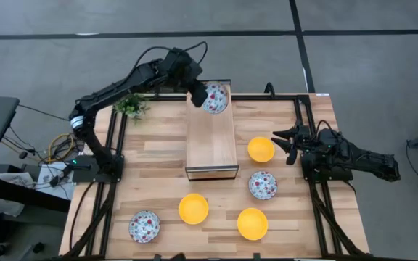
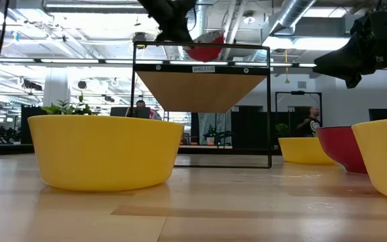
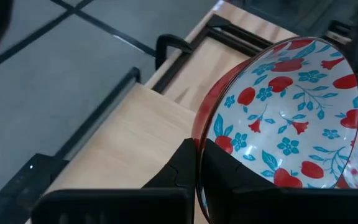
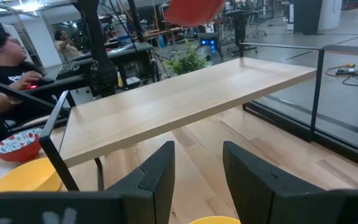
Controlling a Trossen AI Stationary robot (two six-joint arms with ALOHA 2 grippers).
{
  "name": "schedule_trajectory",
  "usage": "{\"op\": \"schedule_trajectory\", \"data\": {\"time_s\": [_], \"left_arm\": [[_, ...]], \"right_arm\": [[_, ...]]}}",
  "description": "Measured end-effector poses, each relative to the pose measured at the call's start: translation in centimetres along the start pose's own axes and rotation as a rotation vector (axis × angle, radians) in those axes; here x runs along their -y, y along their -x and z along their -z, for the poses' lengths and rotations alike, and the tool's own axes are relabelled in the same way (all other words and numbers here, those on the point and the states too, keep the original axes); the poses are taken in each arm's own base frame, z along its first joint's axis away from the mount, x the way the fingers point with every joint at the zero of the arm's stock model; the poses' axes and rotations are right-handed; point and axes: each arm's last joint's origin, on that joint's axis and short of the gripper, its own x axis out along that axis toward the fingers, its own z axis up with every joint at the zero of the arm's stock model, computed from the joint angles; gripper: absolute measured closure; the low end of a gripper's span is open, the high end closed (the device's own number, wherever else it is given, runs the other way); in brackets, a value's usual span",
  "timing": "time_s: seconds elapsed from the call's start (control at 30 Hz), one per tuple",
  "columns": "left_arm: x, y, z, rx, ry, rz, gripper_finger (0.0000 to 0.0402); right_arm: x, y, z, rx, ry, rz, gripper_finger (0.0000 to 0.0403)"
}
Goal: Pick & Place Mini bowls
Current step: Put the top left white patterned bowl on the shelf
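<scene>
Mini bowls: one floral bowl (image 1: 215, 98) pinched by its rim in the left hand (image 3: 199, 163), tilted above the shelf's (image 1: 211, 145) far end. Rigid, glossy, likely breakable and slippery; grip the rim. Right hand (image 1: 290, 143) wide, idle beside the shelf.

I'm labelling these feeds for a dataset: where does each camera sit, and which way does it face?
High: overhead, straight down on the table and both arms.
Low: table-top height, level across past a yellow bowl to the shelf.
Left wrist: on the left gripper, pinching the floral bowl by its rim.
Right wrist: behind the open right gripper, facing the shelf.
Shared: high and left wrist both show the held bowl.
</scene>
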Motion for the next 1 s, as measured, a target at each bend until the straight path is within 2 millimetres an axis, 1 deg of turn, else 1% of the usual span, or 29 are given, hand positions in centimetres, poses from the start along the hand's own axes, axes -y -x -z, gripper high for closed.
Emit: {"op": "schedule_trajectory", "data": {"time_s": [0.2, 0.3, 0.4, 0.53, 0.6, 0.7, 1.0], "left_arm": [[-2.9, -2.3, -0.6, -0.028, 0.093, 0.002, 0.0393], [-4.4, -3.2, -0.8, -0.042, 0.178, 0.024, 0.0393], [-6.1, -4.4, -0.3, -0.092, 0.257, -0.001, 0.0393], [-7.6, -5.5, 0.9, -0.182, 0.346, -0.03, 0.0393], [-7.9, -5.8, 1.3, -0.218, 0.37, -0.039, 0.0393], [-7.9, -6.2, 1.6, -0.24, 0.376, -0.039, 0.0393], [-6.5, -6.3, 1.5, -0.252, 0.385, -0.018, 0.0393]], "right_arm": [[0.0, 0.0, 0.0, 0.0, 0.0, 0.0, 0.0278], [0.0, 0.0, 0.0, 0.0, 0.0, 0.0, 0.0278], [0.0, 0.0, 0.0, 0.0, 0.0, 0.0, 0.0278], [0.0, 0.0, 0.0, -0.001, 0.0, 0.0, 0.0278], [0.0, 0.0, 0.0, -0.001, 0.0, 0.0, 0.0278], [0.0, 0.0, 0.0, -0.001, 0.0, 0.0, 0.0278], [0.0, 0.0, 0.0, -0.001, 0.0, 0.001, 0.0278]]}}
